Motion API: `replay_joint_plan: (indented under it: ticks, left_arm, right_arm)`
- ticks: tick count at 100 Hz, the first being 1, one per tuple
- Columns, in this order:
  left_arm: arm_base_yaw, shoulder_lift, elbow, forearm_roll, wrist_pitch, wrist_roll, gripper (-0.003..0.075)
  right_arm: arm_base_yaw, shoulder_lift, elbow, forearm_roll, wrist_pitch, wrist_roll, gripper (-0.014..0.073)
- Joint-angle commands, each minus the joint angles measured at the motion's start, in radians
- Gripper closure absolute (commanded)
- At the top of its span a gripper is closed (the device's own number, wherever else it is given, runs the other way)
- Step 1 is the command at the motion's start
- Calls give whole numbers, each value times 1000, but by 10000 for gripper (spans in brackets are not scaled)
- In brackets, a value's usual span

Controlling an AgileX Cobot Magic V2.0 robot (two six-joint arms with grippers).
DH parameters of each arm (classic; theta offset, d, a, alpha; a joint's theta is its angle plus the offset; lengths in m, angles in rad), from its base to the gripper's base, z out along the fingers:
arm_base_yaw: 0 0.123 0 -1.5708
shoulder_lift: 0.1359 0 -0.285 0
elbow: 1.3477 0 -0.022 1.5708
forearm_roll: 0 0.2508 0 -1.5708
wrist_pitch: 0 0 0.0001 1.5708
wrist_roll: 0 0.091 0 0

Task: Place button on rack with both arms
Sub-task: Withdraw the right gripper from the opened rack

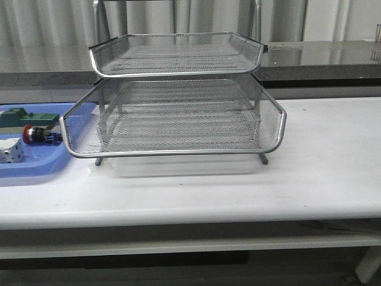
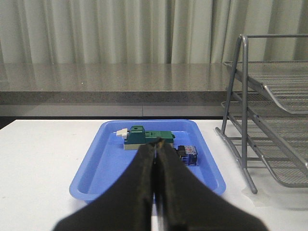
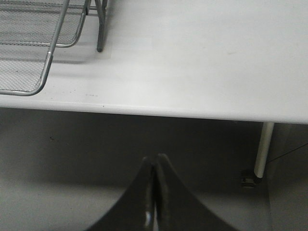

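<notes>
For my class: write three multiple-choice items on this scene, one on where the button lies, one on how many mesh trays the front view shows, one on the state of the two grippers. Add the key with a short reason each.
1. Where is the button?
A. in the blue tray
B. on the rack's top tier
C. on the bare table right of the rack

2. How many mesh trays of the rack does the front view show?
A. one
B. two
C. five

3. How are the left gripper and right gripper?
A. both wide open
B. both shut, holding nothing
C. the left one clamps the button

Key: 1 A, its red cap shows inside the tray, left of the rack. 2 B, one tray above another. 3 B, each wrist view shows fingers pressed together, empty.
</notes>
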Motion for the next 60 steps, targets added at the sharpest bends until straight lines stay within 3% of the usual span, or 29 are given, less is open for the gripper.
replay_joint_plan:
  ticks: [1,33,60]
  left_arm:
    - [-8,-31,44,-8,-117,-10,741]
    - [-8,36,-117,-92,-50,-10,741]
    - [-8,342,-372,-92,147,-10,741]
  right_arm:
    - [-4,-1,-24,-24,-54,4,662]
    - [-4,-1,-24,-24,-54,4,662]
    - [-4,-1,-24,-24,-54,4,662]
